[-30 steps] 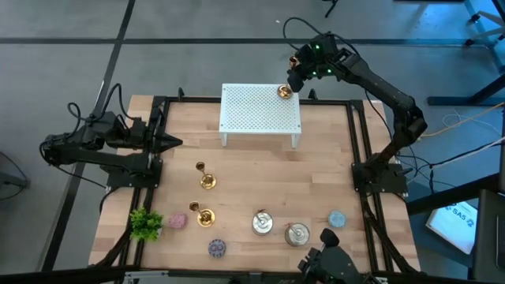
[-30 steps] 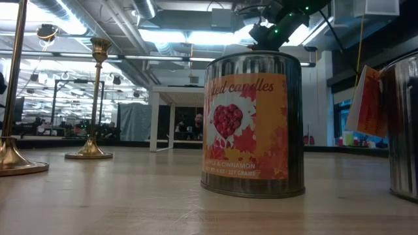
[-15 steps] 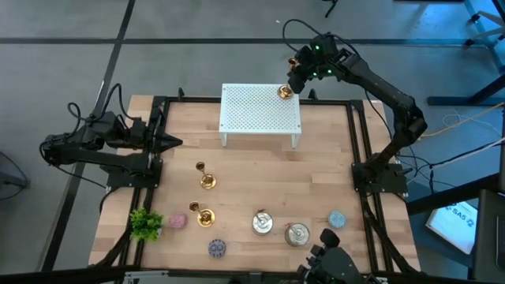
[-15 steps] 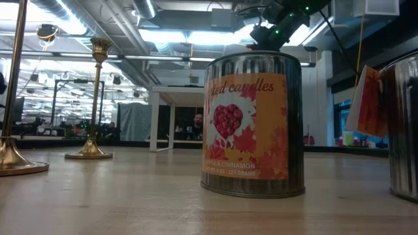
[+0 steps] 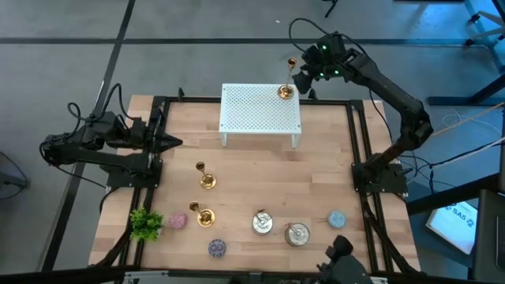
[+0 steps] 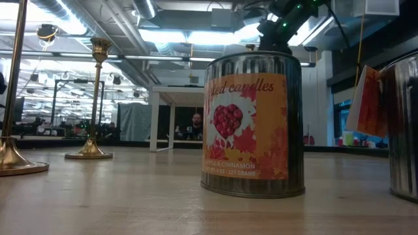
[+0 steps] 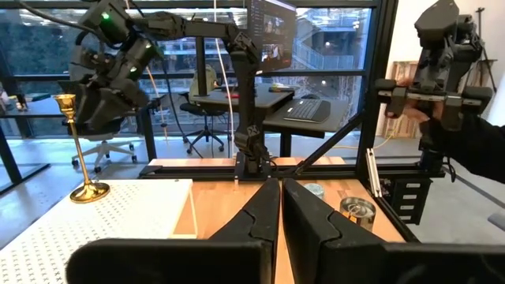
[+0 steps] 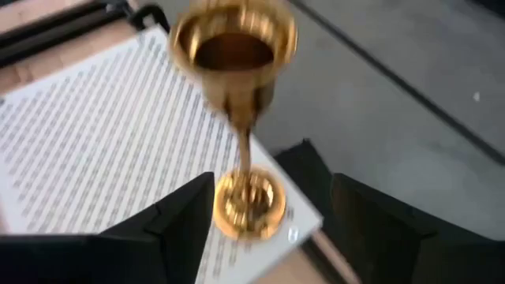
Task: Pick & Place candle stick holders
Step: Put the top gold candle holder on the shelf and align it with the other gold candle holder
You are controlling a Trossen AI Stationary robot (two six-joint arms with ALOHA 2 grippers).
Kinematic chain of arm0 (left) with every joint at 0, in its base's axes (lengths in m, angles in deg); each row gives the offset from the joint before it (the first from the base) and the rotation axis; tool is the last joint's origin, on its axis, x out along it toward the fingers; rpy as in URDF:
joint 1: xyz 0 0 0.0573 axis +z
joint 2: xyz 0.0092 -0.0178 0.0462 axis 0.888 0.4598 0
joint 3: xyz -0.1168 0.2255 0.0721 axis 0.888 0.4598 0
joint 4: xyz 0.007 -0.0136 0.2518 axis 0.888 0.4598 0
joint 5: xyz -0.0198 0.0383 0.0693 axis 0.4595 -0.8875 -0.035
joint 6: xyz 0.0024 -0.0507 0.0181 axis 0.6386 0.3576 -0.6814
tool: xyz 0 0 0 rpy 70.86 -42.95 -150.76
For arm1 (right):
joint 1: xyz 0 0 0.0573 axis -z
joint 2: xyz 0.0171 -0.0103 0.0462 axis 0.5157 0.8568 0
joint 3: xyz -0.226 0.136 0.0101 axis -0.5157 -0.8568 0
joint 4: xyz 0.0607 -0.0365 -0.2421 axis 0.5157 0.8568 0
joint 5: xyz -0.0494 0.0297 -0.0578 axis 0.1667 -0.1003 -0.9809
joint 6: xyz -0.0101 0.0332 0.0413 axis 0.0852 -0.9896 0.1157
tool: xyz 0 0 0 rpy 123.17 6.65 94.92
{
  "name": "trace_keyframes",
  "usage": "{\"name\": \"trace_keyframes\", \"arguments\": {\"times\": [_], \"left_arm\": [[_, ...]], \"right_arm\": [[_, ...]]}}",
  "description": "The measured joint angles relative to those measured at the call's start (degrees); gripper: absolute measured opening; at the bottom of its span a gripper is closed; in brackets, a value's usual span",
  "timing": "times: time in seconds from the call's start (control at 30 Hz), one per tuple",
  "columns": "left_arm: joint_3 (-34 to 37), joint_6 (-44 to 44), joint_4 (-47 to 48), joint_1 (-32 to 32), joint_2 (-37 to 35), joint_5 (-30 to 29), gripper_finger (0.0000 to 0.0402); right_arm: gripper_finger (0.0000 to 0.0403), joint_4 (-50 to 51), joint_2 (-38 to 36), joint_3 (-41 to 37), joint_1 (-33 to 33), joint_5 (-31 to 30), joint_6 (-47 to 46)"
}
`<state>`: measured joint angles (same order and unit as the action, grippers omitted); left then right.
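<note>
Right claw (image 5: 304,73): apart, at one o'clock, beside placed candlestick (image 5: 285,92).
Risk: we clip it off rack (image 5: 260,110) corner.

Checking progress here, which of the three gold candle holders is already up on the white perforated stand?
The candle holder at the white stand's far right corner, by the right gripper; the other two stand on the wooden table.
</note>
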<state>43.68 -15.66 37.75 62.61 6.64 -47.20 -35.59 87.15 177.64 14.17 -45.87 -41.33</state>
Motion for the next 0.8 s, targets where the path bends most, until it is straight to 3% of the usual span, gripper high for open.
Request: {"name": "trace_keyframes", "arguments": {"times": [0.23,0.53,0.8], "left_arm": [[0.0,0.0,0.0,0.0,0.0,0.0,0.0009],[0.0,0.0,0.0,0.0,0.0,0.0,0.0011],[0.0,0.0,0.0,0.0,0.0,0.0,0.0008]], "right_arm": [[0.0267,10.9,-3.7,0.0,-1.5,-0.1,-0.1],[0.0267,21.4,-7.2,-0.5,-9.1,0.0,-4.1],[0.0267,16.4,-13.0,-13.8,-19.6,0.0,-9.5]]}}
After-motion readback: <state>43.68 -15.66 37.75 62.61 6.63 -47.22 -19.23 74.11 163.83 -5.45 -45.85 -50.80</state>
